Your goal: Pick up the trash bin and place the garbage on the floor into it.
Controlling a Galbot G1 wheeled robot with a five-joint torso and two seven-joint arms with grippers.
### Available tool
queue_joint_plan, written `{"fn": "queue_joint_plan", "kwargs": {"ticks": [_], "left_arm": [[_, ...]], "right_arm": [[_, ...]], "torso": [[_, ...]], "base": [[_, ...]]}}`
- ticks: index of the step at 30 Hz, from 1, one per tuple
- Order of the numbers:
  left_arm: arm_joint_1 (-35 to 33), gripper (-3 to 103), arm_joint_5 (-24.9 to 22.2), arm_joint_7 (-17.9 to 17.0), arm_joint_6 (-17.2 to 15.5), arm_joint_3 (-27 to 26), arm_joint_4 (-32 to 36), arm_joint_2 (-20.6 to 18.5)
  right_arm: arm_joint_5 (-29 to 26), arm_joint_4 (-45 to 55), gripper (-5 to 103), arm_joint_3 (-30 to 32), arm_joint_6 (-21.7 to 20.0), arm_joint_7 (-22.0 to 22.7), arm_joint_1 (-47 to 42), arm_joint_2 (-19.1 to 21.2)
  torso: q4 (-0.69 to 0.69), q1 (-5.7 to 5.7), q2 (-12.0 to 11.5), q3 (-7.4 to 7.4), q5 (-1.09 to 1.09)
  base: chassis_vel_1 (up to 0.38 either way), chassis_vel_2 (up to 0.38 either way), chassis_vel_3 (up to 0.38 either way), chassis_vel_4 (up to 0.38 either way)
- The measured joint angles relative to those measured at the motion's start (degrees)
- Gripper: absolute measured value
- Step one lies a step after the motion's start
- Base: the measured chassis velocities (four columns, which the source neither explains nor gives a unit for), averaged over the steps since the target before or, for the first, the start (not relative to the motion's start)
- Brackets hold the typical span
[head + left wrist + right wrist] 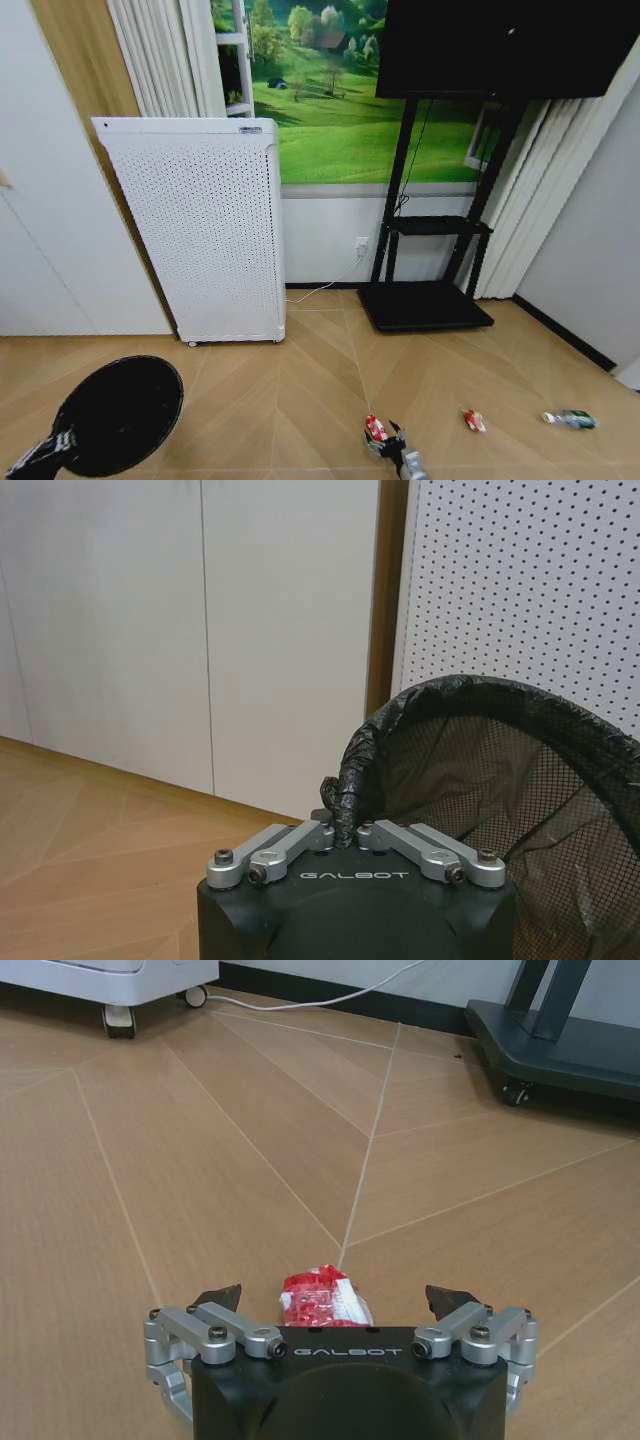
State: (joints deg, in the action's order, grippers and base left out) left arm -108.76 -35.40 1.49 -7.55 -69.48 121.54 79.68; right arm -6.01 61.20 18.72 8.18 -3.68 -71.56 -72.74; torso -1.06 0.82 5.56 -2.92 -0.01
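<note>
The trash bin [120,415], black mesh with a black liner, hangs at the lower left above the floor [300,390]. My left gripper [345,815] is shut on its rim [400,705]; the same gripper sits at the view's corner [45,450]. My right gripper [333,1298] is open and low over the floor, its fingertips [222,1295] on either side of a red-and-white piece of garbage [322,1300], also seen from the head [375,428]. A second red-and-white piece [474,420] and a clear bottle with a green label [570,419] lie further right.
A white perforated unit on casters [200,230] stands against the wall behind the bin. A black TV stand [425,305] occupies the back right. White cabinet doors [200,630] are to the left.
</note>
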Motion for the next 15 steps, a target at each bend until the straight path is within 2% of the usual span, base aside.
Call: {"fn": "queue_joint_plan", "kwargs": {"ticks": [7,13,15], "left_arm": [[-0.8,4,0.1,-0.4,-0.5,0.4,1.5,0.7],[-0.9,4,0.1,-0.5,-0.5,0.2,1.6,0.6],[-0.8,4,0.1,-0.5,-0.5,0.2,1.6,0.7]], "right_arm": [[3.1,-5.0,100,-0.9,-0.6,1.9,3.5,-1.7],[5.0,-5.3,102,-0.5,-3.0,4.4,3.4,-1.7],[5.2,-5.0,92,-0.2,-3.1,4.5,2.9,-1.4]], "torso": [[0.01,0.00,0.0,0.00,0.01],[0.00,0.00,0.0,0.00,0.01],[0.00,0.00,0.0,0.00,0.01]], "base": [[0.000,0.000,0.000,0.000],[0.000,0.000,0.000,0.000],[0.000,0.000,0.000,0.000]]}}
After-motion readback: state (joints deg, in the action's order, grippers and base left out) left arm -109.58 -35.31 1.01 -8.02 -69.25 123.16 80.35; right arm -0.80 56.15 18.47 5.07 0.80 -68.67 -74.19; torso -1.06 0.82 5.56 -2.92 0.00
